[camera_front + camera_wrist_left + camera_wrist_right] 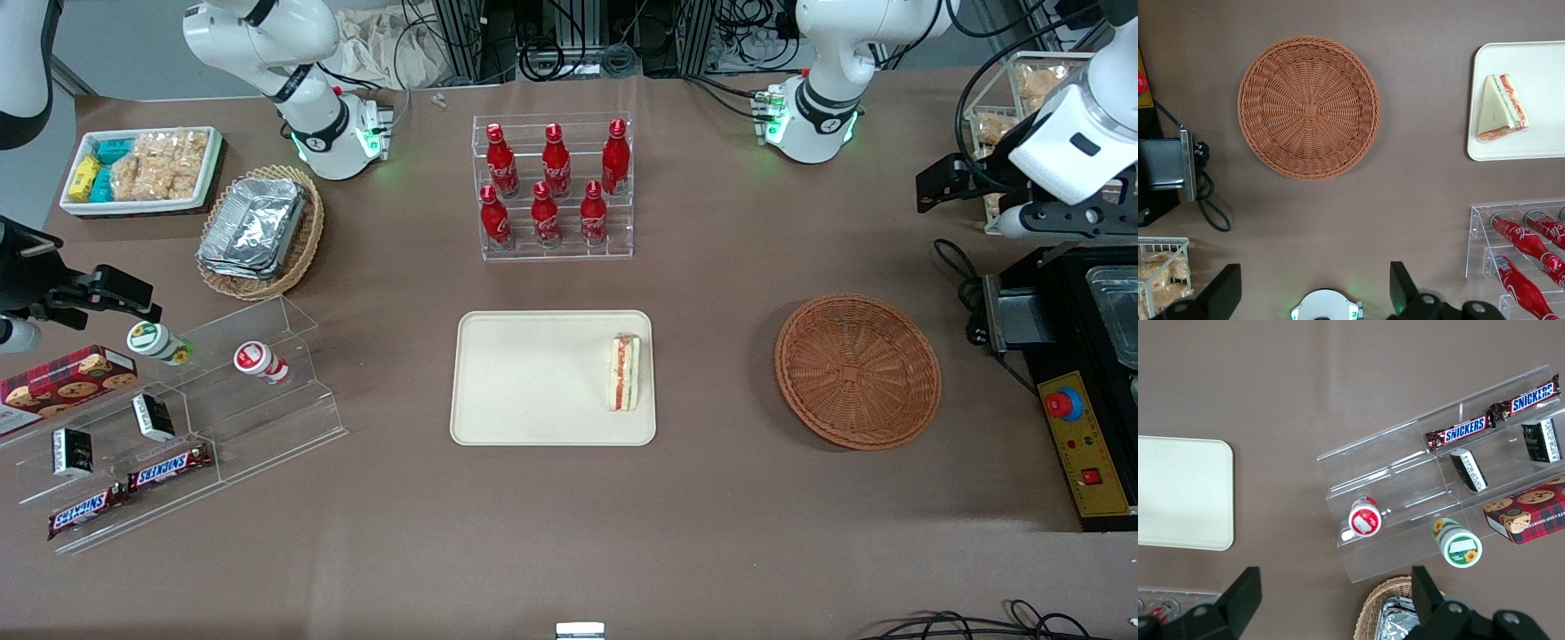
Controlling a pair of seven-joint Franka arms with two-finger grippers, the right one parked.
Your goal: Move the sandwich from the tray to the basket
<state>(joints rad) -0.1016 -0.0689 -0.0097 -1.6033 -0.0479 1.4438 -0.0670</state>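
Note:
My gripper (944, 185) hangs above the table, farther from the front camera than the round brown wicker basket (858, 372) and more toward the working arm's end. In the left wrist view the gripper (1315, 288) is open, its two dark fingers wide apart with nothing held. That view also shows the whole basket (1309, 93). A wrapped triangular sandwich (624, 373) lies on the white rectangular tray (533, 378), near the edge closest to the basket. The sandwich (1501, 108) on the tray (1541, 63) appears in the left wrist view too, apart from the gripper.
A clear rack (558, 253) of red bottles stands farther from the front camera than the tray. At the working arm's end are a black machine (1058, 338) with a yellow panel and a white crate (1000, 111). Toward the parked arm's end stands a clear stepped shelf (258, 400).

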